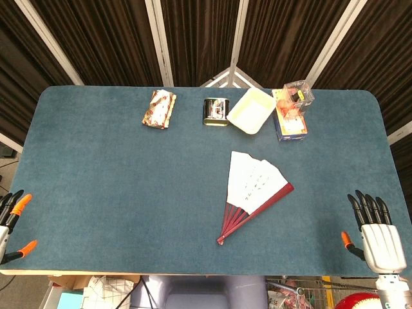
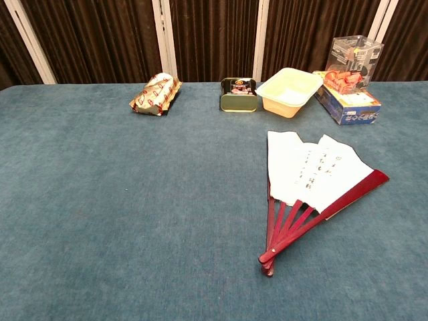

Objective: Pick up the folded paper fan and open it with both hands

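The paper fan (image 1: pixel 254 193) lies partly spread on the blue table (image 1: pixel 116 193), its white leaf pointing toward the cream tray (image 1: pixel 251 110) and its red ribs toward the near edge. Well to the fan's right, the right hand (image 1: pixel 376 235) hovers released, fingers apart. Far to its left, the left hand (image 1: pixel 13 222) grasps nothing, fingers apart

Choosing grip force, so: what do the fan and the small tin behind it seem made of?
Fan: matte white paper leaf with printed characters, on red ribs, likely lacquered wood or bamboo. Tin: probably metal, with a glossy gold sheen and a printed lid.
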`<state>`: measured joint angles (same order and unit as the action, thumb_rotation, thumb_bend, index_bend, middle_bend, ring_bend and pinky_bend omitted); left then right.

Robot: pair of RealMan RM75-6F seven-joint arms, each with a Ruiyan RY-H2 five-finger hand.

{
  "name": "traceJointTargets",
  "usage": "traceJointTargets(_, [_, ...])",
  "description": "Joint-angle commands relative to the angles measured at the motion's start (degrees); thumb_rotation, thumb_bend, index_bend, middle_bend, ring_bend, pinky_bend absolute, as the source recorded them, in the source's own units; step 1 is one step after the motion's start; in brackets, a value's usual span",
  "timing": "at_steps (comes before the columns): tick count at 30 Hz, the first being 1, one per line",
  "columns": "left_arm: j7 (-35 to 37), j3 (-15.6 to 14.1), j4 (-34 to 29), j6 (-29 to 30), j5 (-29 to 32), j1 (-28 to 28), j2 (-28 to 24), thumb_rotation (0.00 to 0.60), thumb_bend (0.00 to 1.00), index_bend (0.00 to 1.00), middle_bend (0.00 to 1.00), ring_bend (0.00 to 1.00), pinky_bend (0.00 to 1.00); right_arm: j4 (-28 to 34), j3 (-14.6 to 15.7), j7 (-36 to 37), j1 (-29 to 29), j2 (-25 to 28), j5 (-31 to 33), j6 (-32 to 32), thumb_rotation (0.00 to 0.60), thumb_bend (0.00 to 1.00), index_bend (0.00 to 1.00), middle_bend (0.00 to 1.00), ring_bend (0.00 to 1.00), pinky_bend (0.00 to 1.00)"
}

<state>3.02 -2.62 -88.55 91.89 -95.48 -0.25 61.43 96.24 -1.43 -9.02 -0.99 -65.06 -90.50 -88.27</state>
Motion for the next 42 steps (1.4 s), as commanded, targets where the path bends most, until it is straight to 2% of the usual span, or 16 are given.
traceJointTargets(1, [-0.1,0.0,0.0,0.0,-0.1,0.0,0.0,0.600,0.05,0.00,0.00,0.00,0.00,-0.1,0.0,0.1,0.0,0.0,0.2,0.1,0.600,0.36,0.00,0.00,0.00,0.00])
traceJointTargets(12, [0.0,0.0,0.0,0.2,-0.1,0.1,0.0,0.600,0.05,0.00,0.00,0.00,0.00,-0.1,0.4,0.9,-0.4,0.2,-1.7,0.2,0.600,0.36,0.00,0.00,0.00,0.00])
traceJointTargets(18, [-0.1,0.0,-0.1,-0.3,-0.2,-0.2,0.0,0.600,0.05,0.00,0.00,0.00,0.00,-2.2,0.5,4.4,-2.6,-0.5,-6.2,0.4,0.600,0.36,0.00,0.00,0.00,0.00])
traceJointTargets(20, [0.0,0.0,-0.1,-0.3,-0.1,-0.2,0.1,0.600,0.05,0.00,0.00,0.00,0.00,-4.6,0.7,6.9,-4.5,-1.4,-9.9,0.7,0.600,0.36,0.00,0.00,0.00,0.00])
traceJointTargets(22, [0.0,0.0,-0.2,-0.2,0.0,-0.2,0.1,0.600,0.05,0.00,0.00,0.00,0.00,-6.0,1.0,8.2,-5.7,-2.1,-11.7,1.3,0.600,0.36,0.05,0.00,0.00,0.00])
traceJointTargets(26, [-0.4,0.1,-0.2,-0.1,-0.3,-0.3,0.2,0.600,0.05,0.00,0.00,0.00,0.00,-12.2,2.3,12.6,-10.1,-5.1,-17.9,3.9,0.600,0.36,0.18,0.03,0.00,0.00])
traceJointTargets(30, [-1.2,0.1,-0.2,-0.3,-0.3,-0.3,0.4,0.600,0.05,0.00,0.00,0.00,0.00,-16.7,2.6,14.8,-13.5,-9.3,-21.4,5.3,0.600,0.36,0.27,0.08,0.00,0.00])
traceJointTargets(36, [-1.5,0.1,-0.5,-0.5,0.0,-0.3,0.5,0.600,0.05,0.00,0.00,0.00,0.00,-22.1,3.2,16.7,-16.6,-17.3,-23.3,6.9,0.600,0.36,0.37,0.13,0.01,0.00])
traceJointTargets(42, [-1.7,0.1,-0.7,-0.8,0.3,-0.4,0.4,0.600,0.05,0.00,0.00,0.00,0.00,-27.5,3.5,16.1,-18.2,-24.4,-22.6,9.2,0.600,0.36,0.41,0.14,0.01,0.00])
